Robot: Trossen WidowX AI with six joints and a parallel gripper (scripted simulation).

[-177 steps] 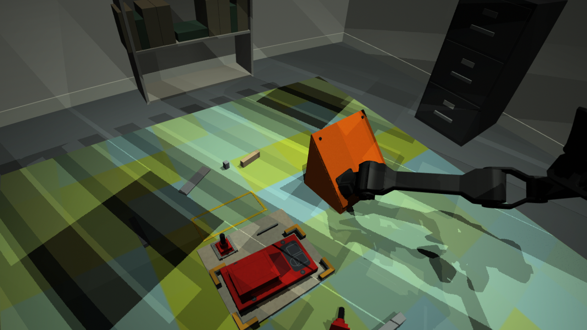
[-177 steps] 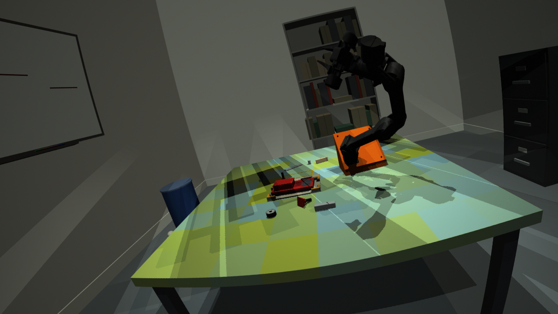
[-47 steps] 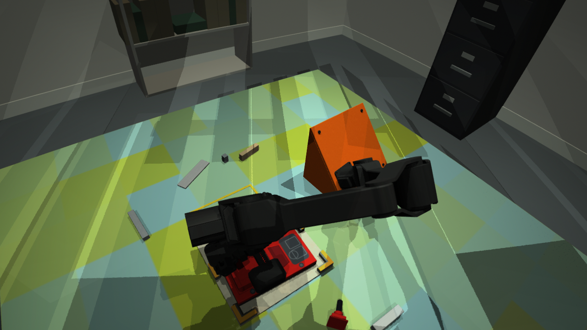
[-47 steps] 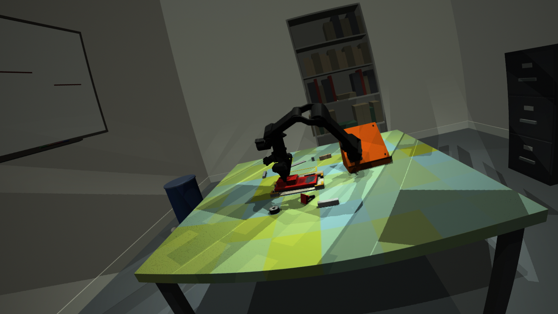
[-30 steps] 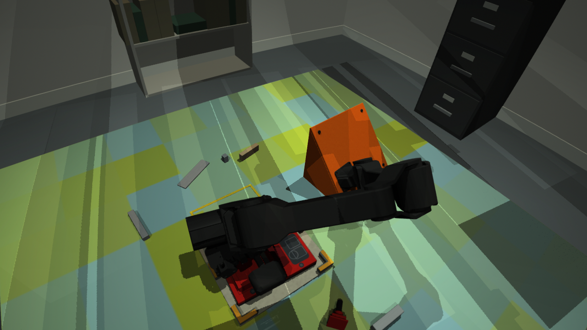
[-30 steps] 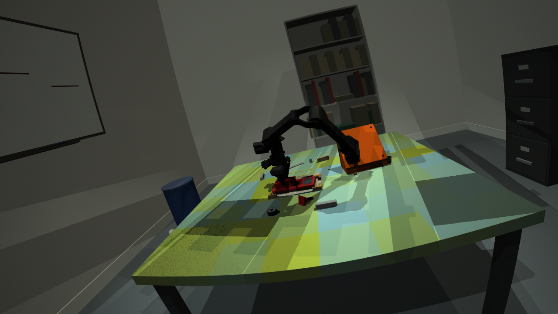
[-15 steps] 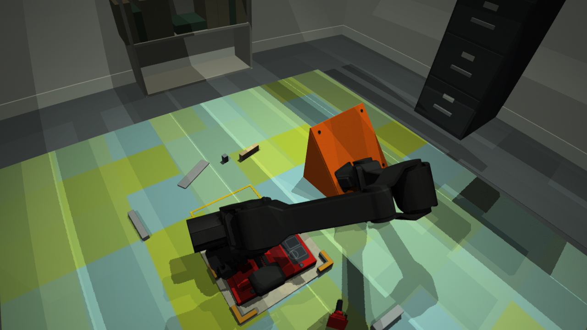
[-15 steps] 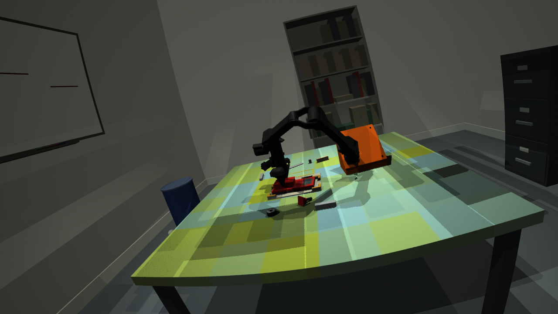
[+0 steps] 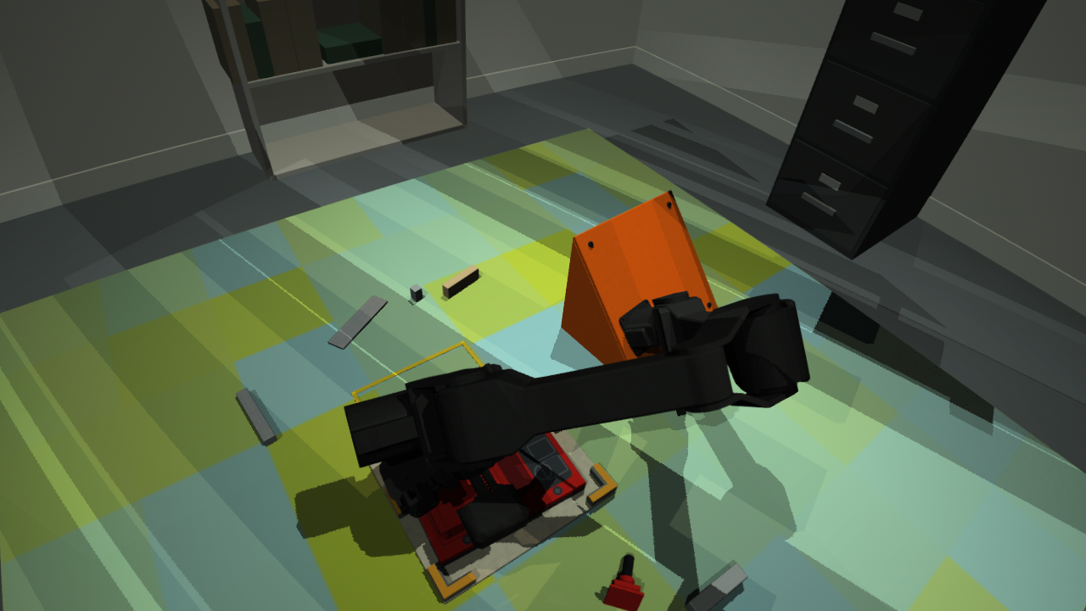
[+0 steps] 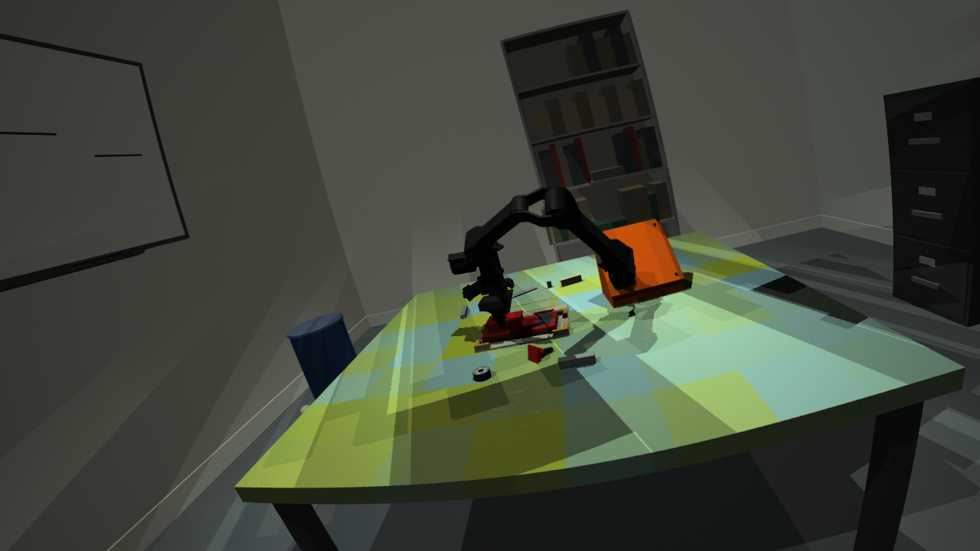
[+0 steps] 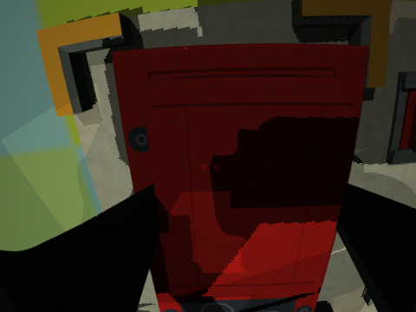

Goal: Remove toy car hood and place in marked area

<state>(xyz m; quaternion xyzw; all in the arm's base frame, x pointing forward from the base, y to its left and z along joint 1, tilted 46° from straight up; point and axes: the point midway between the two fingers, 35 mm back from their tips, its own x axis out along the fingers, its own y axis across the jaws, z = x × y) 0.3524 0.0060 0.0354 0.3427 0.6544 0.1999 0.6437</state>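
Observation:
The red toy car (image 9: 571,483) (image 10: 548,323) lies on a pale base with orange corner brackets. Its red hood (image 11: 277,256) fills the middle of the wrist view, partly in dark shadow. My gripper (image 9: 456,497) (image 10: 502,319) (image 11: 245,191) points down over the car and is shut on the hood, one black finger against each side. The hood looks still seated on the car; any gap under it is hidden. The marked area, a thin yellow outline (image 9: 410,369), lies behind the car, partly hidden by my arm in the top view.
A large orange wedge (image 9: 626,266) (image 10: 647,256) stands beside the arm's base. A red piece with a black stem (image 9: 624,592) (image 10: 535,353) and a grey block (image 9: 717,587) (image 10: 576,360) lie before the car. A flat grey strip (image 9: 358,322) and a tan block (image 9: 461,282) lie beyond the outline.

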